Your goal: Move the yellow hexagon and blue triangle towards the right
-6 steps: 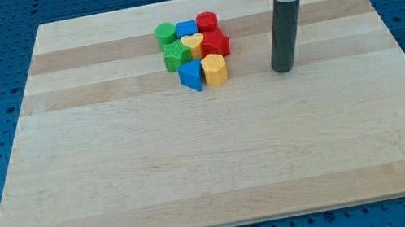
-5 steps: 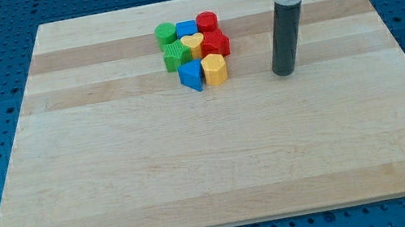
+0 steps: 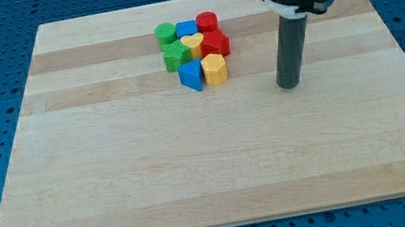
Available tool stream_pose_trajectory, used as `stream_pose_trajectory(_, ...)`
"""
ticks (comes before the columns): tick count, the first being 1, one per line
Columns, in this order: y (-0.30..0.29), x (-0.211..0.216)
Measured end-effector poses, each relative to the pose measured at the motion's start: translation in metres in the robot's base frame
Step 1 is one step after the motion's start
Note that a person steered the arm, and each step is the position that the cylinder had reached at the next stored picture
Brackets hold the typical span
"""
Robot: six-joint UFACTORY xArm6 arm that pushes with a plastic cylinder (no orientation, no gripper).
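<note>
Blocks sit in one tight cluster well to the view's left of my tip (image 3: 289, 85). Yellow hexagon (image 3: 214, 69) and blue triangle (image 3: 191, 76) touch at its bottom edge, hexagon nearer. My tip touches nothing; no fingers exist.

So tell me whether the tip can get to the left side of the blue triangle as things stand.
Probably yes. My tip stands right of the cluster; the board below and left of the blue triangle is bare, so it could circle round.
</note>
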State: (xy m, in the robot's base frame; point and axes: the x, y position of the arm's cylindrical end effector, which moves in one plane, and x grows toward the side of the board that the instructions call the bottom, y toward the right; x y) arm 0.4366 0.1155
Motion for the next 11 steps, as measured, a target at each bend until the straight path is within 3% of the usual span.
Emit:
stream_pose_trajectory(1,0.0,0.0)
stream_pose_trajectory(3,-0.001,0.064)
stream_pose_trajectory(4,-0.009,0.064)
stream_pose_trajectory(5,-0.104,0.062)
stream_pose_trajectory(6,-0.148,0.068)
stream_pose_trajectory(8,-0.218,0.054)
stream_pose_trajectory(10,-0.215,-0.02)
stream_pose_trajectory(11,-0.208,-0.03)
